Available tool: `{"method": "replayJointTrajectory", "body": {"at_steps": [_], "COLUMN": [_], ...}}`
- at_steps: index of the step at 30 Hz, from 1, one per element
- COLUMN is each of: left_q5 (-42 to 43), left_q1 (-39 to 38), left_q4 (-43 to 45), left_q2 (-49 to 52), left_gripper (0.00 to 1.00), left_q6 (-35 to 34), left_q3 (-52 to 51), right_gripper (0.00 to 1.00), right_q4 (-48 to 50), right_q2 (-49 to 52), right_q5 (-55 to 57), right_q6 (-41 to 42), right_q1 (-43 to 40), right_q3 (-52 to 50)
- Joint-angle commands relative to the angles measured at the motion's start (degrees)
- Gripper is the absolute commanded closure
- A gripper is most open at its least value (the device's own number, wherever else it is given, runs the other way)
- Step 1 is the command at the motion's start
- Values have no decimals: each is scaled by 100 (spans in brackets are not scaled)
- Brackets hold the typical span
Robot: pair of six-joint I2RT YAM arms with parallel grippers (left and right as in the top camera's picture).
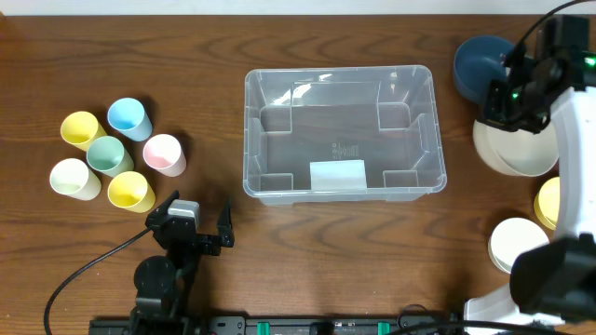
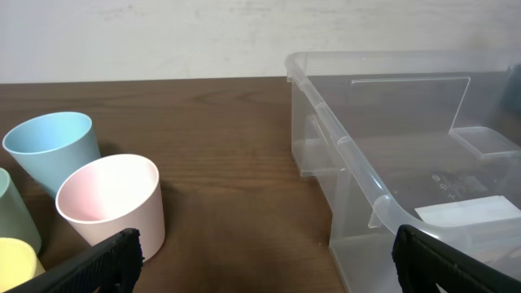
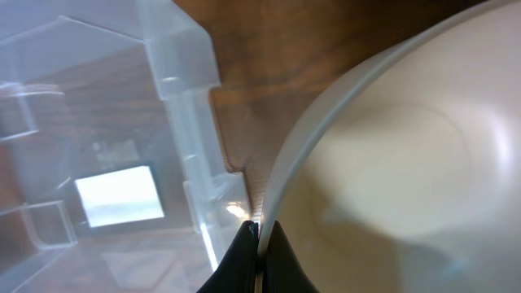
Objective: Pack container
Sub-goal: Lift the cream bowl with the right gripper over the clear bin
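Note:
The clear plastic container stands mid-table, empty, its white label on the near side. It also shows in the left wrist view and the right wrist view. My right gripper is shut on the rim of a cream bowl, right of the container; overhead the bowl sits under the arm. My left gripper is open and empty, raised over the table's front, between the cups and the container.
Several coloured cups stand at the left: pink, blue, green, yellows and cream. A dark blue bowl is at the back right. Another cream bowl and a yellow one lie front right.

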Motion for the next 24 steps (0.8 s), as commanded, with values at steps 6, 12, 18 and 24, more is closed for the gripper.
{"method": "replayJointTrajectory", "body": {"at_steps": [6,12,18,24], "left_q5": [79,79,79,79], "left_q1": [24,24,24,24], "left_q4": [-186,-186,-186,-186], "left_q2": [-35,-35,-35,-35], "left_gripper": [2,2,2,2], "left_q6": [11,11,11,11], "left_q3": [-94,-94,-94,-94], "right_gripper": [99,99,99,98], "right_q4": [26,584,999,1064], "right_q2": [-1086,-1165,-723,101], "right_q5": [-155,131,1276,1401], "right_q6": [-1147,-1174,-804,-656], "right_q1": [1078,2677,3794,3995], "right_q3": [210,208,208,208]}}
